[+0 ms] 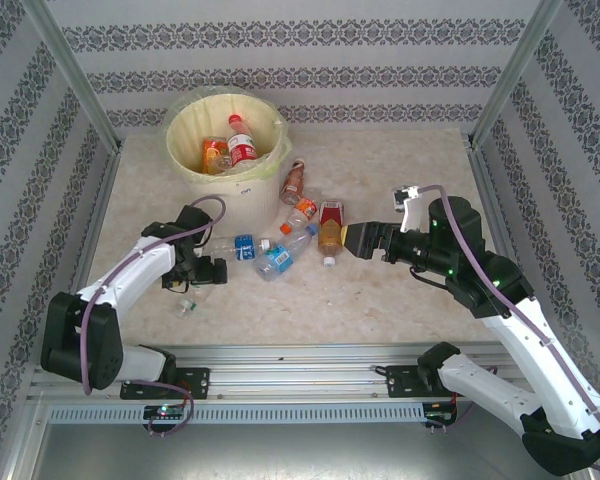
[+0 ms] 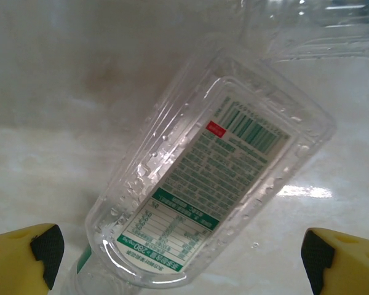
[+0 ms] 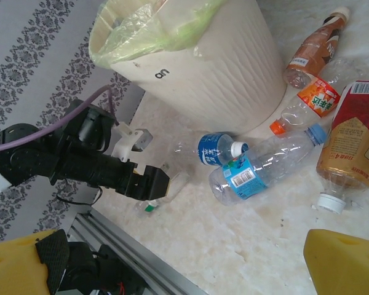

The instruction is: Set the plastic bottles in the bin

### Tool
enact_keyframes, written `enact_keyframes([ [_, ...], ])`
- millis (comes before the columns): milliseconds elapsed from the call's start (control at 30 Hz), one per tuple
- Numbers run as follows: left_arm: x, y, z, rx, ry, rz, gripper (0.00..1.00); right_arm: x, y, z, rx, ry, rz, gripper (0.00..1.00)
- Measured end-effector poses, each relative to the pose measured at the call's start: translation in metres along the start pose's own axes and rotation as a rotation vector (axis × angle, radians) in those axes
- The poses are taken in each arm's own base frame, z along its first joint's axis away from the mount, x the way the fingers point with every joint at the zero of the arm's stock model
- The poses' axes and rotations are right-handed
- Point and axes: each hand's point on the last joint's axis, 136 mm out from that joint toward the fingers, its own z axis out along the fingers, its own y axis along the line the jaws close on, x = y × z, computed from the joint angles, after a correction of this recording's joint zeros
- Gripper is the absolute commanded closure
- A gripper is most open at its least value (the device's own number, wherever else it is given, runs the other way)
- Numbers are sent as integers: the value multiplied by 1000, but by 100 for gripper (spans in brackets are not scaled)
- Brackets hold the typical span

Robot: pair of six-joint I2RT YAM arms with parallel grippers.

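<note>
Flanking the near end of a clear green-labelled bottle (image 2: 215,184) that lies on the desk, the left gripper (image 2: 183,252) holds its fingers (image 2: 46,246) wide and empty. Centre the bottle between them before closing (its beaded wall looks slippery). The right gripper (image 3: 184,261) is equally wide, and the bin (image 1: 185,115) stands beyond both.

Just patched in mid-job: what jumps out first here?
The round pale yellow plastic bin at the table's far left, two bottles already inside. Beside it, clear plastic bottles lie scattered on the table. The left gripper hangs open over a clear green-labelled bottle.
</note>
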Motion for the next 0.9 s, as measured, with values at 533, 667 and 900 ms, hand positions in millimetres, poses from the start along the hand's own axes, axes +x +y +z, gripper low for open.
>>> enact_keyframes([
  [533, 5, -6, 17, 26, 48, -5, 27, 6, -6, 3, 15, 13, 1, 2],
  [667, 6, -10, 19, 47, 49, -12, 32, 7, -8, 3, 18, 15, 2, 2],
  [900, 7, -14, 20, 76, 42, -29, 42, 7, -8, 4, 19, 16, 3, 2],
])
